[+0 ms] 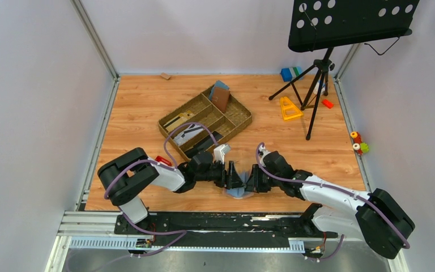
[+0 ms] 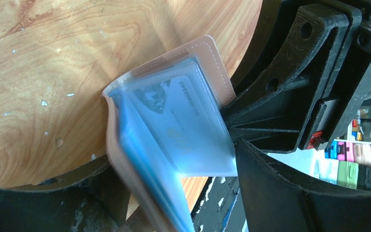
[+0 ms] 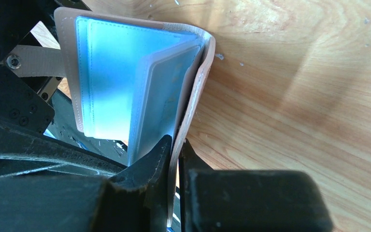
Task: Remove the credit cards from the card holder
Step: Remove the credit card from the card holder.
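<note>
Right gripper (image 3: pixel 175 145) is pinching the card holder (image 3: pixel 140 82) by its tan cover, jaws nearly closed, propping it open at the table's (image 1: pixel 294 170) near edge so the sleeves are fanning toward the left gripper (image 1: pixel 235 178). Left jaws are standing wide astride the sleeves, clamping nothing visibly, probably lining up on a card (image 2: pixel 174 104).

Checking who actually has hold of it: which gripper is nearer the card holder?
Right. The right gripper is clamped on the card holder at its tan cover edge. The left gripper is open, its jaws either side of the holder, contact unclear.
</note>
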### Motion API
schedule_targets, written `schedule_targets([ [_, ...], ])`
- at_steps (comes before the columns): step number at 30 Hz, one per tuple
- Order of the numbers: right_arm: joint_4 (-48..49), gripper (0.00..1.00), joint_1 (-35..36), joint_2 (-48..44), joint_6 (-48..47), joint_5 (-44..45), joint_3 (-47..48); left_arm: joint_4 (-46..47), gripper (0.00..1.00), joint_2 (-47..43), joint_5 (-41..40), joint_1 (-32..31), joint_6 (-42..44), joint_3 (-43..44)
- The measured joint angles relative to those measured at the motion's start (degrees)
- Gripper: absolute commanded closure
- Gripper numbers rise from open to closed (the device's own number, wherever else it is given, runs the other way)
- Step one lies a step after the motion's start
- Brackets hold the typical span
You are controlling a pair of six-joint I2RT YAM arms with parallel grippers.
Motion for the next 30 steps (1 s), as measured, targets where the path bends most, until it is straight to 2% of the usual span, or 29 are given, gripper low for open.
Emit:
schedule_targets([
  [5,0.28,0.89,0.0,0.11,0.42,0.0,-0.17,0.04,0.28,0.0,0.26,0.0,-0.04,-0.09],
  [10,0.87,0.68,-0.81,-0.17,1.42,-0.13,-1.18,0.57,0.38,-0.48,0.39,0.0,-0.2,-0.96],
  [14,1.09,0.62,-1.53,-2.36,2.14,-0.44,-2.62,0.98,0.45,-0.72,1.09,-0.02,-0.28,-1.14],
  [16,1.03,0.61,-1.99,-4.81,2.4,-0.44,-3.48,1.36,0.44,-0.72,1.36,-0.02,-0.39,-1.14],
  [18,0.85,0.61,-2.43,-7.41,2.75,-0.37,-4.11,1.53,0.37,-0.72,1.42,-0.04,-0.44,-1.16],
  [20,0.87,0.59,-2.8,-9.88,3.02,-0.17,-4.66,1.73,0.33,-0.72,1.4,-0.07,-0.5,-1.22],
  [30,0.48,0.36,-3.91,-14.32,4.94,1.97,-6.62,1.73,0.32,-0.7,1.57,-0.07,-0.63,-1.6],
])
